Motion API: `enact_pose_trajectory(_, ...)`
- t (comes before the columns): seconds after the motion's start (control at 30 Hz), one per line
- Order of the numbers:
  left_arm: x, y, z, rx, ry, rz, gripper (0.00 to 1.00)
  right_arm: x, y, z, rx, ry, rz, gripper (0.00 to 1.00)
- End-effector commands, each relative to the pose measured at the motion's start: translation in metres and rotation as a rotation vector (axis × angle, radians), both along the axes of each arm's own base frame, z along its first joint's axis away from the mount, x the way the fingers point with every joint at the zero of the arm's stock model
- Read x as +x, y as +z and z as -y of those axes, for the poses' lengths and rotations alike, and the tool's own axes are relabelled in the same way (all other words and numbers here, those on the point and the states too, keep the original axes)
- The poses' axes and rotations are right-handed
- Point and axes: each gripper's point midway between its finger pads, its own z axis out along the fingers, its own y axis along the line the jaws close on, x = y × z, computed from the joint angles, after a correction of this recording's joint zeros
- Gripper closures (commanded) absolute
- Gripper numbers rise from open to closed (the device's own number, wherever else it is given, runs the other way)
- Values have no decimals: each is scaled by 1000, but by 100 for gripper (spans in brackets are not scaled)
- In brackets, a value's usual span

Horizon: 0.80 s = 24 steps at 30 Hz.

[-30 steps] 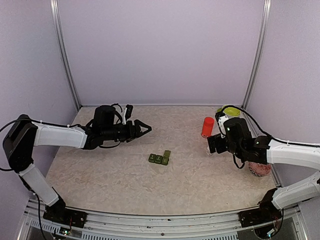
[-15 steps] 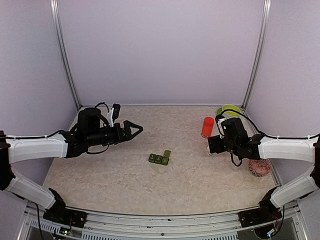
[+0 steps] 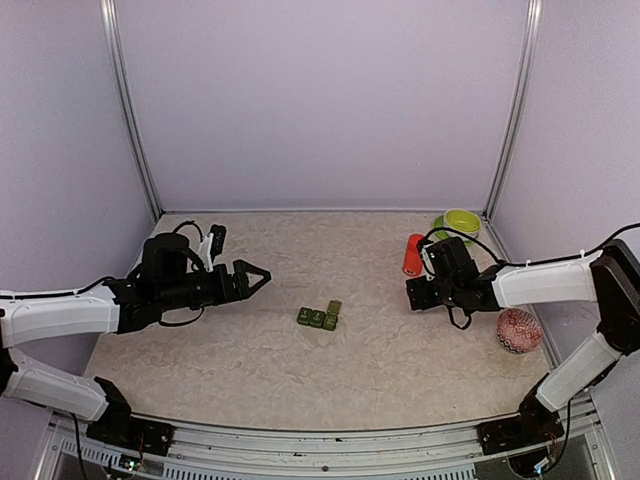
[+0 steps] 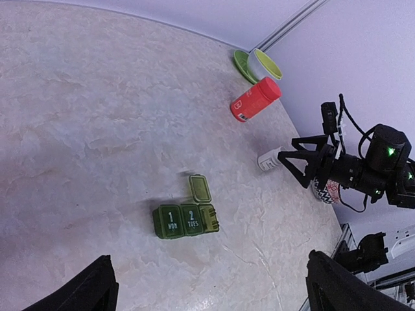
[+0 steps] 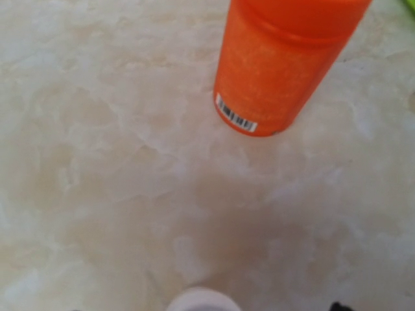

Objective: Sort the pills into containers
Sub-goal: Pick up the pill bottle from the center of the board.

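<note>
Left gripper [image 3: 260, 277] spread wide, gripping nothing, hovering over the left side of the table [image 3: 220, 380]. Containers [image 3: 318, 317] flat on the table near its middle, ahead of that gripper and off to its right, well apart from it. Also well apart from the right gripper [image 4: 289, 150], out to its left. Right jaws apart, tips just beside a tiny clear bottle [image 4: 268, 159] with a white cap; touching or not, cannot tell. Red-orange bottle [image 3: 414, 254] upright just behind, green bowl [image 3: 461, 222] further back in the corner, patterned red-and-white object [image 3: 519, 331] near the right edge.

From the left wrist: own fingers [image 4: 91, 288] at the bottom corners, strip centred between them further out. Third lid flipped up, first two shut and marked 1 MON and 2 TUES; unreadable from the top view. From the right wrist: red-orange bottle close up with a barcode, white cap at the bottom edge. Containers outside that view.
</note>
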Motion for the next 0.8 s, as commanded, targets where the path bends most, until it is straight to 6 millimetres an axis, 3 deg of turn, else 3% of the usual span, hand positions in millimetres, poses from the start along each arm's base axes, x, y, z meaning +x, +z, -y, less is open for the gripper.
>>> enact_pose_trajectory(0.0, 0, 3, -1, 1, 7, 16, 1, 14, 4, 0, 30, -31, 11, 22)
enact_pose_trajectory(0.37, 1, -4, 4, -6, -7, -4, 1, 17, -14, -8, 65, 14, -34, 44)
enact_pose_trajectory(0.63, 0, -8, 8, -6, -16, -13, 1, 15, -13, -13, 68, 47, -35, 79)
enact_pose_trajectory(0.77, -1, -9, 10, -8, -20, -16, 1, 11, -15, -15, 66, 78, -52, 87)
